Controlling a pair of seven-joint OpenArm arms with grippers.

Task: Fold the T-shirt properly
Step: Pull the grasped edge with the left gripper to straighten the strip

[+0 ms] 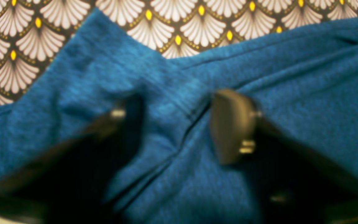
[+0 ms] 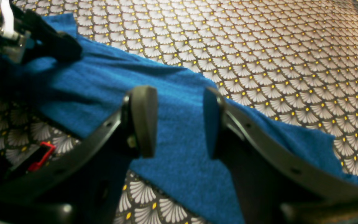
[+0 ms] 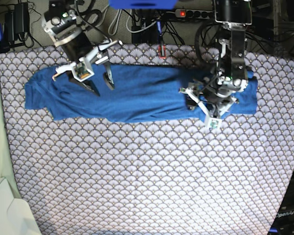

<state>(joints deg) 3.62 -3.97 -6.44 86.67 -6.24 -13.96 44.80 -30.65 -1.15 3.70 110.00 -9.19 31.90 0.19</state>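
Note:
The blue T-shirt (image 3: pixel 137 95) lies as a long band across the far part of the table, with a sleeve end at the left. My left gripper (image 3: pixel 206 102) hovers over its right part. In the left wrist view this gripper (image 1: pixel 179 124) has its jaws apart and just above the T-shirt (image 1: pixel 291 93), with a raised ridge of cloth between the blurred fingers. My right gripper (image 3: pixel 100 82) hovers over the left part. It is open in the right wrist view (image 2: pixel 177 124), with nothing between its fingers and the T-shirt (image 2: pixel 172 186) beneath.
The grey-white scallop-patterned table cloth (image 3: pixel 147 171) covers the whole table. Cables and a power strip (image 3: pixel 186 13) run behind the far edge. A white sheet (image 3: pixel 7 210) sits at the near left corner. A small red clip (image 2: pixel 40 157) shows near the right arm.

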